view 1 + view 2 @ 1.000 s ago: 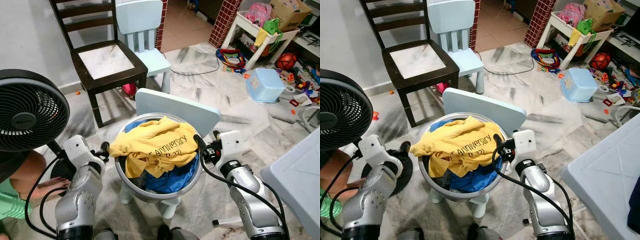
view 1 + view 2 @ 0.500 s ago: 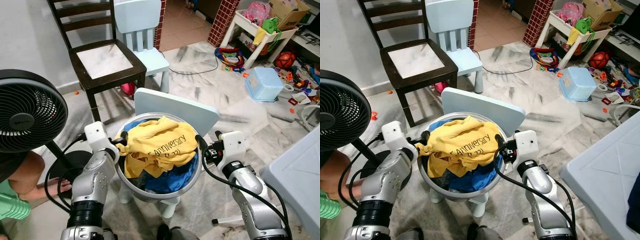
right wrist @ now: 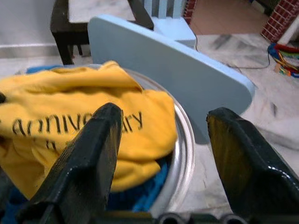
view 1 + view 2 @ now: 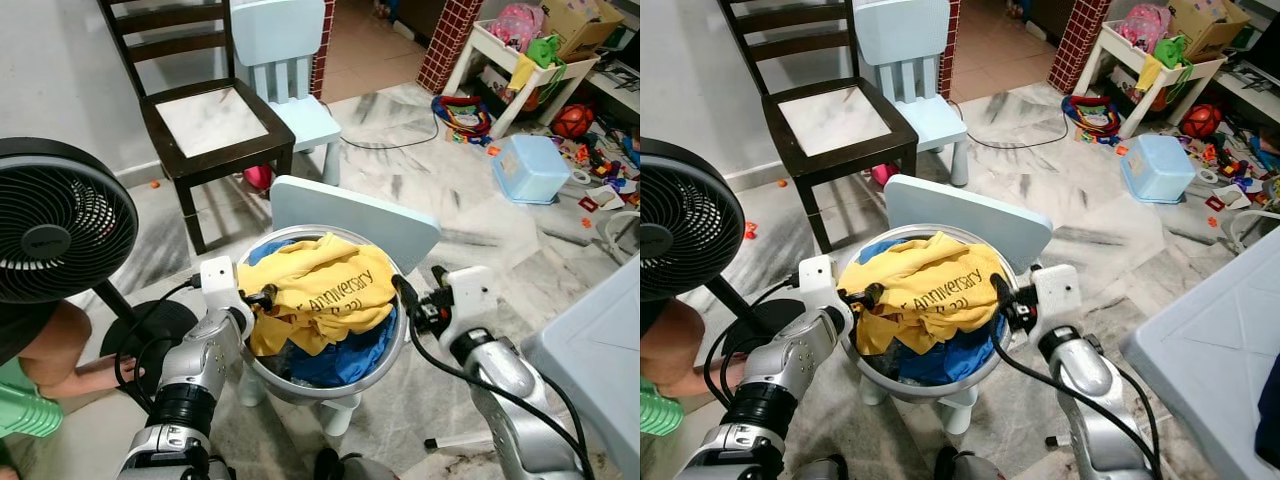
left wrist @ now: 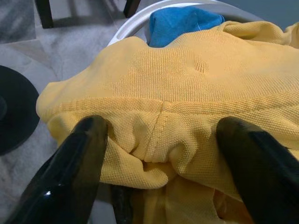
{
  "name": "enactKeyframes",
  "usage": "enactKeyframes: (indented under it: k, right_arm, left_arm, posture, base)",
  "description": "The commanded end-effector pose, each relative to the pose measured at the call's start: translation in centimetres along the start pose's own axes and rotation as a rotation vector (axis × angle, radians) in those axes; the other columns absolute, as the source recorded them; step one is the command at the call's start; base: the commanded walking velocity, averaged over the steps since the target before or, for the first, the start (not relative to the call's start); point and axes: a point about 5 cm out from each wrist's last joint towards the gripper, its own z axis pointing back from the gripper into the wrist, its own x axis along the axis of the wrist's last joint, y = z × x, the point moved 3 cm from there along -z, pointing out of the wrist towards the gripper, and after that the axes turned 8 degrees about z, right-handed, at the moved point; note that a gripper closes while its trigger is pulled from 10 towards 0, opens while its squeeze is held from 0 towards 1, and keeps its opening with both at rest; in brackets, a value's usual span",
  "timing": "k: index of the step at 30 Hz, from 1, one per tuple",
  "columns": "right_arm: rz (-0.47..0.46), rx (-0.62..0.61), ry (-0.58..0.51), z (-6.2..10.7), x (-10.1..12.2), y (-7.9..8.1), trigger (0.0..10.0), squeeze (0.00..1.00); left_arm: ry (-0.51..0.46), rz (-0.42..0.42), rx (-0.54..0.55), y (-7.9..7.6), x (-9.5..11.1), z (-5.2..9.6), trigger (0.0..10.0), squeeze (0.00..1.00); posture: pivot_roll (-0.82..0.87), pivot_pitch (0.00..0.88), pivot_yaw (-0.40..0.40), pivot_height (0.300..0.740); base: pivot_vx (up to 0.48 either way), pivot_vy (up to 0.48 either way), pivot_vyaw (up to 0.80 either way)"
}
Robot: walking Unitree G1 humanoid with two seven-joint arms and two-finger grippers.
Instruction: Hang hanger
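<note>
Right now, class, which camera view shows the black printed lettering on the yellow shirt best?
The left eye view: the lettering on the yellow shirt reads across unobstructed. The right eye view shows it similarly. The right wrist view catches it blurred, partly behind a finger. The left wrist view shows plain yellow knit.

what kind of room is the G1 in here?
Most likely a lived-in family home's living or play area: marble-look floor, a child's pale blue chair, scattered toys by a white shelf, and a basin of laundry with a yellow shirt.
</note>
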Motion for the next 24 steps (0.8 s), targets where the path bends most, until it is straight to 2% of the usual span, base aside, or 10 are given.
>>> enactKeyframes:
  k: [1,2,3,4,5,24]
  right_arm:
    - [0.013,-0.005,0.015,0.71,-0.21,-0.52,10.0,0.0]
    - [0.015,-0.004,0.019,0.8,-0.29,-0.52,10.0,0.0]
    - [0.018,-0.001,0.021,0.87,-0.29,-0.49,10.0,0.0]
    - [0.02,0.001,0.022,0.92,-0.29,-0.47,10.0,0.0]
    - [0.025,0.006,0.022,0.86,-0.16,-0.37,10.0,0.0]
    - [0.03,0.022,0.017,0.35,0.31,0.06,10.0,0.0]
  left_arm:
    - [-0.012,-0.01,-0.013,-0.56,0.41,-0.2,4.1,0.0]
    - [-0.014,-0.008,-0.016,-0.61,0.49,-0.24,4.1,0.0]
    - [-0.016,-0.009,-0.015,-0.55,0.6,-0.34,3.3,0.0]
    - [-0.018,-0.01,-0.014,-0.5,0.66,-0.39,3.3,0.0]
    - [-0.018,-0.013,-0.01,-0.32,0.65,-0.5,0.0,0.0]
    - [-0.004,-0.024,-0.012,-0.14,0.27,-0.83,0.0,0.0]
  posture:
    - [-0.07,0.222,-0.129,0.74]
    - [-0.07,0.223,-0.13,0.74]
    - [-0.07,0.225,-0.132,0.74]
    - [-0.07,0.226,-0.133,0.74]
    - [-0.07,0.228,-0.134,0.74]
    - [-0.07,0.224,-0.134,0.74]
  base:
    - [0.0,0.0,0.0]
    - [0.0,0.0,0.0]
    - [0.0,0.0,0.0]
    - [0.0,0.0,0.0]
    - [0.0,0.0,0.0]
    - [0.0,0.0,0.0]
